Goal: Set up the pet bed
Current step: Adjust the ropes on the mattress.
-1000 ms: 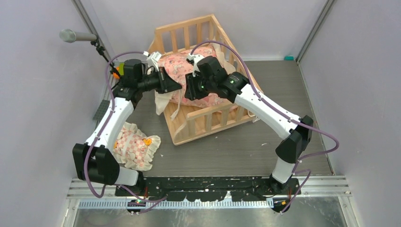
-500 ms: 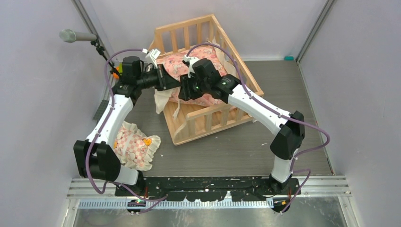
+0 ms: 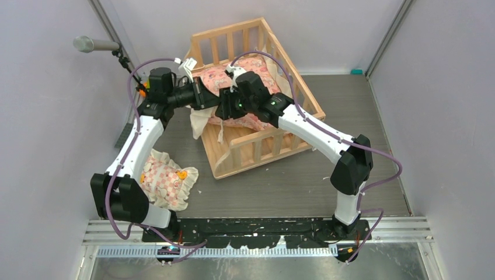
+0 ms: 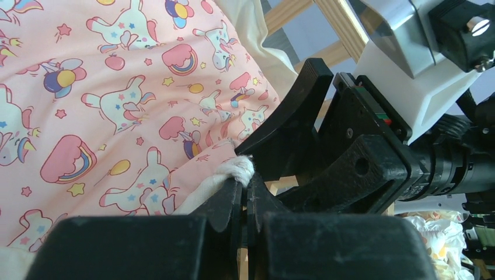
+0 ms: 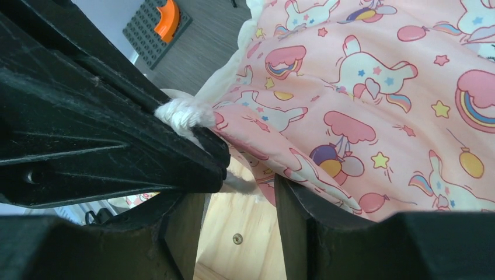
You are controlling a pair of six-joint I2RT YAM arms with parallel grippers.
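The pet bed (image 3: 257, 147) is a pale wood frame with slatted rails, standing askew at the back middle. A pink printed cushion (image 3: 257, 63) lies in it, its cream frill hanging over the left rail. My left gripper (image 4: 245, 182) is shut on a knotted white cord (image 4: 240, 168) at the cushion's edge. Directly opposite it, almost touching, my right gripper (image 5: 242, 189) is open, its fingers astride the cushion's (image 5: 362, 87) lower edge. The bed's plank base (image 5: 245, 233) shows between them. The knot (image 5: 184, 114) sits on the left gripper's fingers (image 5: 117, 146).
A small frilled pillow (image 3: 166, 184) lies on the floor by the left arm's base. A microphone (image 3: 87, 44) pokes in at the back left, above a dark studded plate with an orange piece (image 5: 157, 23). Grey walls close in on both sides.
My right gripper has moved left, up to the left gripper, and its jaws have widened. The left gripper has shifted slightly toward the back, still holding the cord.
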